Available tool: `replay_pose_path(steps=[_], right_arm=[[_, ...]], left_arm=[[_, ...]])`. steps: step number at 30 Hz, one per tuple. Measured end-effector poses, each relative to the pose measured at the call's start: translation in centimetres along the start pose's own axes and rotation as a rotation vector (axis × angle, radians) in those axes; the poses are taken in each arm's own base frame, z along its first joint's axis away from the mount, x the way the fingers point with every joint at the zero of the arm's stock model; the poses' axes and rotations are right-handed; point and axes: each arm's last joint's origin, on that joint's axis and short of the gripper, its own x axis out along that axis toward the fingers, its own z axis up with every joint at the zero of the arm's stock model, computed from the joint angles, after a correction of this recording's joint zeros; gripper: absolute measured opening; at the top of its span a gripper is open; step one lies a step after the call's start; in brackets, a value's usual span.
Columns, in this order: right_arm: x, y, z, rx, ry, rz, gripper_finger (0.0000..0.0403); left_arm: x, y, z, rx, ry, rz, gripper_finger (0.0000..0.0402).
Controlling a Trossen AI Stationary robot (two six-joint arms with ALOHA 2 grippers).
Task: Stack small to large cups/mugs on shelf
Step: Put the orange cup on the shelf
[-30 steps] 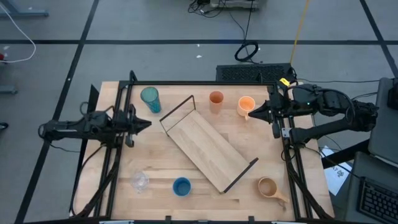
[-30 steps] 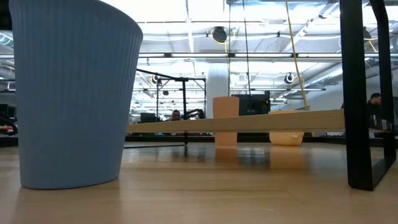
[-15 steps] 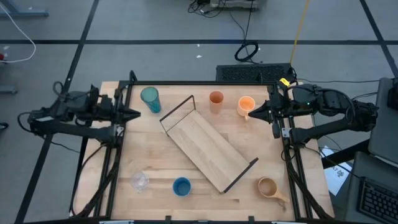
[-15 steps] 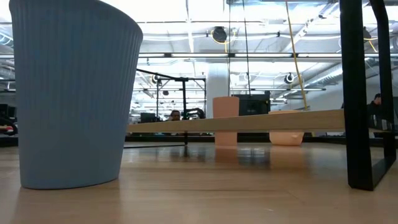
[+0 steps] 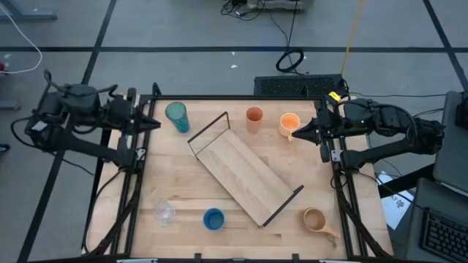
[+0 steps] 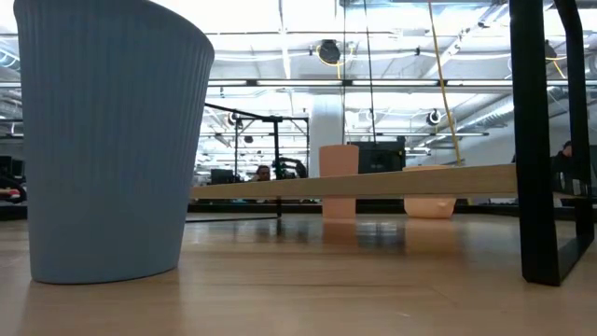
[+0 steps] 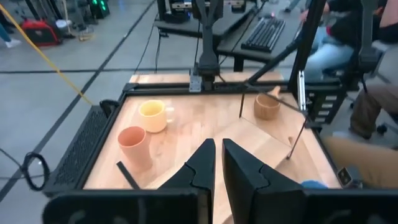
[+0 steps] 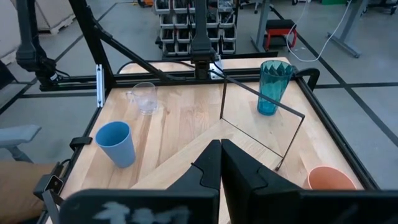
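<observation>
Left arm has pulled back: a second ago its pincer (image 5: 153,123) reached in over the surface (image 5: 183,183) near the shelf's corner, now it sits at the left edge, just beside the teal tumbler (image 5: 176,116). Fingers nearly together with a thin slit between them, holding nothing. Right pincer (image 5: 296,134) hasn't budged: parked at the right edge, tip right next to the orange handled mug (image 5: 289,123), fingers pressed together, empty.

Nothing stacked yet. Shelf (image 5: 245,177) lies diagonally mid-surface with its board bare. The small orange cup (image 5: 254,117) stands just off its far end, tan handled mug (image 5: 315,220) near the right front corner, short blue cup (image 5: 213,218) and tiny clear glass (image 5: 164,213) along the front edge. None of them has moved.

My read: the left arm's retreat looks like a reset or re-aim, possibly lining up on the tumbler. Task is essentially at the start.
</observation>
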Motion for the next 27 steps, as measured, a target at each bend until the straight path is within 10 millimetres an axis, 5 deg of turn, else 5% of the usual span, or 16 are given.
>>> replay_pose_path(steps=[8,27], right_arm=[[0.1,0.0,-0.1,0.005,0.014,-0.001,0.0000],[3.1,-0.3,-0.3,0.074,0.094,-0.125,0.0000]], left_arm=[[1.2,0.2,1.7,0.059,0.214,0.052,0.0031],[3.8,-0.6,0.5,0.026,0.364,0.137,0.0031]])
